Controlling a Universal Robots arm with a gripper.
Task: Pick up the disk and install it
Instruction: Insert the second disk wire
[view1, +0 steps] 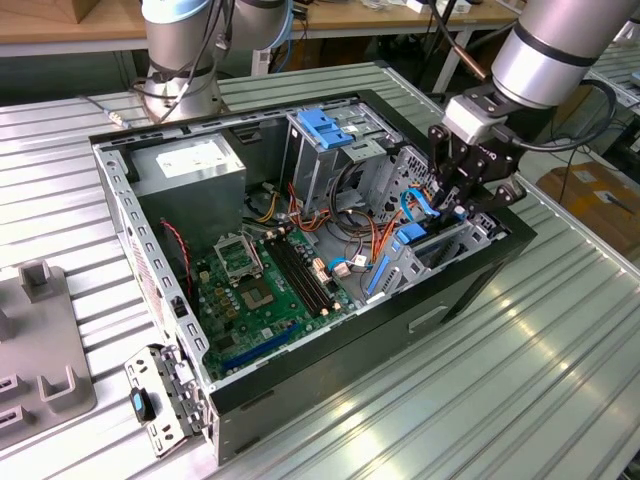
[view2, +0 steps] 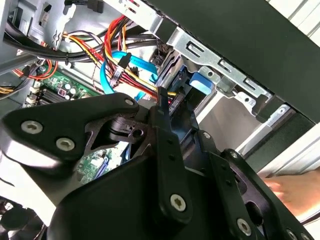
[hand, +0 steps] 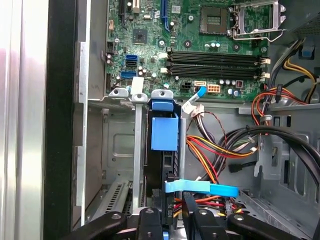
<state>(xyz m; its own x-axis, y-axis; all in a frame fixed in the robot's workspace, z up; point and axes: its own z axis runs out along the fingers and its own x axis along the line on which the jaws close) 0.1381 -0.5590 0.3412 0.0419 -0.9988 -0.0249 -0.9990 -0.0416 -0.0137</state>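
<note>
The disk (view1: 412, 238) stands on edge in the drive bay at the exterior view's right end of the open computer case (view1: 480, 290). Its blue carrier (hand: 164, 134) shows between the bay's metal rails in the first wrist view, and a blue tab of the disk (view2: 202, 82) shows under the bay's rim in the second wrist view. My gripper (view1: 458, 212) hangs over the bay's right end in the exterior view. In the first wrist view my gripper (hand: 172, 212) is shut on the disk's dark near end, with a light-blue data cable (hand: 210, 189) crossing just beside it.
Red, yellow and orange power wires (hand: 210, 150) bunch beside the bay. The motherboard (view1: 260, 290) covers the case floor, with a grey power-supply box (view1: 190, 165) and a blue-topped metal cage (view1: 325, 130) at the back. A cardboard box (view2: 295, 192) is outside the case wall.
</note>
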